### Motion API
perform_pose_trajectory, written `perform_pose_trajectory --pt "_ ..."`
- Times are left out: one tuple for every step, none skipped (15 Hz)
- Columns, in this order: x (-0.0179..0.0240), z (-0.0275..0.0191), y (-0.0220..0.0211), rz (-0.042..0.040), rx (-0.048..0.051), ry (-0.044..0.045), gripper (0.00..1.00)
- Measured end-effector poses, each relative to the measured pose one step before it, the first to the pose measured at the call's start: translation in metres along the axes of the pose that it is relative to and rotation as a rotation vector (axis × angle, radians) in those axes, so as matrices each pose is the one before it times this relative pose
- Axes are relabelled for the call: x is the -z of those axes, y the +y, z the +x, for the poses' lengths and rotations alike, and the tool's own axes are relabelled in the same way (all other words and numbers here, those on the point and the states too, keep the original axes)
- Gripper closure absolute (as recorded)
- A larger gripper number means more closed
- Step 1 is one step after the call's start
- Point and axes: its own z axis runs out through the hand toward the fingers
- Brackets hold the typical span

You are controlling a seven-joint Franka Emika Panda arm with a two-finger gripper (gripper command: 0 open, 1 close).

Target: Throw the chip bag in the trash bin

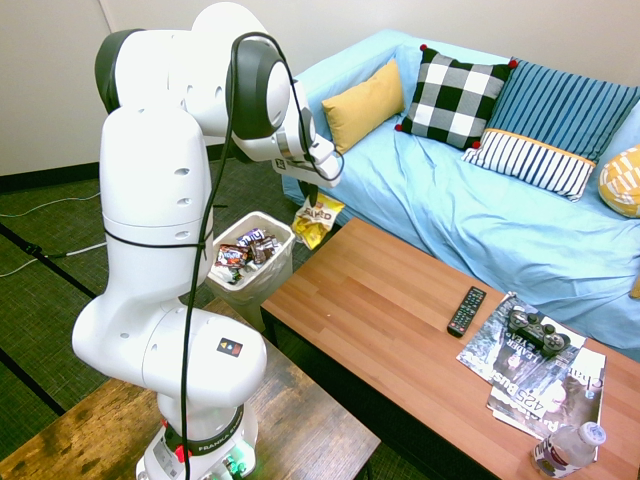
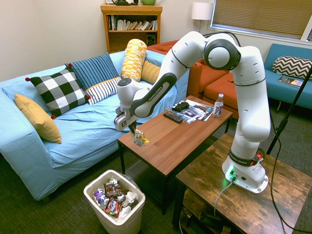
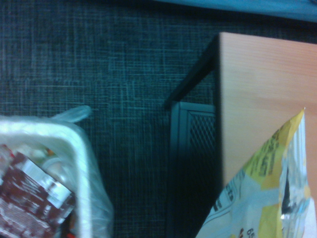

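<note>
First exterior view. The trash bin (image 1: pixel 252 262), white with a clear liner, stands on the dark carpet (image 1: pixel 40 290) off the counter's (image 1: pixel 400 320) 9 o'clock end; it holds dark and red candy wrappers (image 1: pixel 240 252). The chip bag (image 1: pixel 317 219) hangs from the fingers (image 1: pixel 313 192), which pinch its top edge; it sits in the air at about 2 o'clock from the bin, beside the counter's corner and not above the bin mouth. The fingertips themselves are hard to make out against the bag. On the counter lie a remote control (image 1: pixel 467 310), magazines (image 1: pixel 535 375) with a game controller (image 1: pixel 537 330) on top, and a water bottle (image 1: pixel 567 449), cut off at the lower edge. Behind stands a blue-covered sofa (image 1: pixel 470 210) with a checked cushion (image 1: pixel 455 98).

Second exterior view. The bin (image 2: pixel 115 201) stands at 7 o'clock from the counter (image 2: pixel 180 131), filled with wrappers (image 2: pixel 113 195). The gripper (image 2: pixel 132 127) holds the bag (image 2: pixel 140 138) by the counter's left corner. A bookshelf (image 2: pixel 130 27) stands at the back wall.

Wrist view. The bag (image 3: pixel 267 193), yellow with pale print, rises from the frame edge and is partly cut off. The bin's rim (image 3: pixel 81 163) and liner show beside the carpet (image 3: pixel 114 74); the counter's corner (image 3: pixel 262 99) lies apart from the bin. Focus is soft.
</note>
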Motion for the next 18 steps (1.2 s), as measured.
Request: perform_pose_trajectory --pt "-0.00082 -0.01961 -0.0183 -0.00188 0.02247 -0.0011 1.0" --pt "-0.00281 -0.01815 -0.01584 0.00276 0.02124 -0.0018 1.0" --pt "-0.00619 -0.01886 -0.01382 0.00119 0.0185 -0.00495 1.0" --pt "-0.00796 -0.01957 -0.01252 0.00036 0.01651 -0.00483 1.0" --pt "-0.00798 -0.0214 -0.01208 0.00018 0.00954 -0.0035 1.0" --pt "-0.00513 -0.02152 -0.01214 0.00477 0.00473 -0.00083 1.0" --pt "-0.00276 -0.01974 -0.0112 0.00807 0.00808 0.00121 1.0" --pt "-0.00156 -0.01773 -0.00992 0.00841 0.01157 0.00261 0.0" --pt "-0.00132 -0.01206 -0.00682 0.00604 0.01058 0.00152 0.0" --pt "-0.00277 -0.00709 -0.00411 0.00133 0.00897 0.00279 0.0" --pt "-0.00543 -0.00099 -0.00072 -0.00563 0.001 0.00252 0.0" --pt "-0.00759 0.00198 0.00149 -0.01078 -0.00287 0.00271 0.0" --pt "-0.00746 0.00335 0.00208 -0.01022 -0.00396 0.00298 0.0" --pt "-0.0043 0.0024 0.00114 -0.00557 -0.00367 0.00118 0.0" --pt "-0.00133 0.00128 0.0004 -0.00191 -0.00282 -0.00044 0.0" --pt "-0.00015 0.00049 0.00004 -0.00017 -0.00119 -0.00057 0.0" --pt "-0.00004 0.00125 0.00005 -0.00009 -0.00128 0.00065 0.0" --pt "-0.00038 0.00146 0.00029 -0.0008 -0.00109 0.00118 0.0"
